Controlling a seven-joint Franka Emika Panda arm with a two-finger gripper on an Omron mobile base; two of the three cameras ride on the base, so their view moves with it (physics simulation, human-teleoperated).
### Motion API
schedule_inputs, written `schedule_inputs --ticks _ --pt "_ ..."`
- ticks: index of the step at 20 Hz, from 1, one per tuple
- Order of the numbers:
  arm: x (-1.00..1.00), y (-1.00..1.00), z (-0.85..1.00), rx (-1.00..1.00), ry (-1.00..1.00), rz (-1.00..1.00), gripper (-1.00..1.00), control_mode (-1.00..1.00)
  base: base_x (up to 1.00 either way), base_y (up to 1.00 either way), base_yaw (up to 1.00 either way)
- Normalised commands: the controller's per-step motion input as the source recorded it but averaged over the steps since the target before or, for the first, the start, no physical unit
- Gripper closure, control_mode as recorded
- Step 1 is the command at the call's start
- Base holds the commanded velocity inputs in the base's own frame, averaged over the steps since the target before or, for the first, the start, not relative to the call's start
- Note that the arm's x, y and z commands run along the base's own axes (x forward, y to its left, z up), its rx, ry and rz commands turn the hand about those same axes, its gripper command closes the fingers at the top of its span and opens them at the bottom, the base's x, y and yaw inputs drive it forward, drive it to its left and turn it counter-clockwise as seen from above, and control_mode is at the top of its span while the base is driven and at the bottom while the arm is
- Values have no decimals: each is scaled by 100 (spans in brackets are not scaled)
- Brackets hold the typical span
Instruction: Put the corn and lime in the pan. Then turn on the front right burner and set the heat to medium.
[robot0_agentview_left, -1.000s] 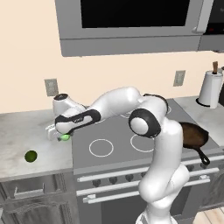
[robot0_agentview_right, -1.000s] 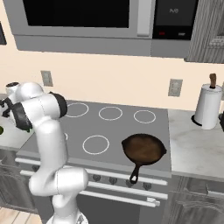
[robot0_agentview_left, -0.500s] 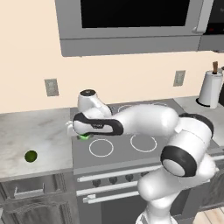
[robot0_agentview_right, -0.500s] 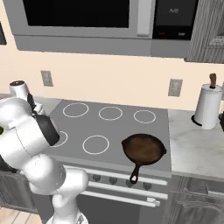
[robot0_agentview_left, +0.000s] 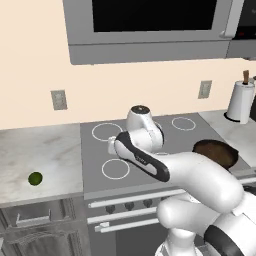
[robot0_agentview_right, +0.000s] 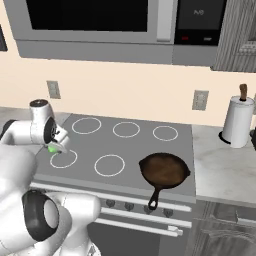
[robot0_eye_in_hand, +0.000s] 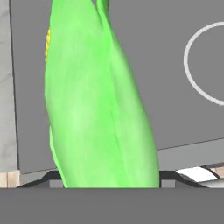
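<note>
With your tool (robot0_agentview_right: 54, 146) clamped on the corn (robot0_eye_in_hand: 94, 100) at left of frame, a loose grip could drop it short of the pan (robot0_agentview_right: 164, 170), lower right.

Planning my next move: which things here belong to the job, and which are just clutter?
Job:
corn, held in the gripper above the stove
lime on the left counter
pan on the front right burner
stove knobs

Lying about:
paper towel roll
microwave

1. We find the lime (robot0_agentview_left: 35, 178) on the counter (robot0_agentview_left: 45, 150) left of the stove (robot0_agentview_right: 125, 150).
2. We find the pan (robot0_agentview_right: 164, 170) on the stove's front right.
3. We find the corn (robot0_agentview_right: 52, 148) above the front left burner (robot0_agentview_right: 63, 158).
</note>
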Motion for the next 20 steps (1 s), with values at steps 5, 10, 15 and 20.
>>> schedule_inputs --ticks 5,10,15,20 --pt "0 -100 12 0 16 -39 100 -100 0 0 0" --pt "0 -100 20 0 14 -42 100 -100 0 0 0" --pt "7 -100 20 0 16 -41 100 -100 0 0 0" --pt "3 -100 2 0 18 -41 100 -100 0 0 0"
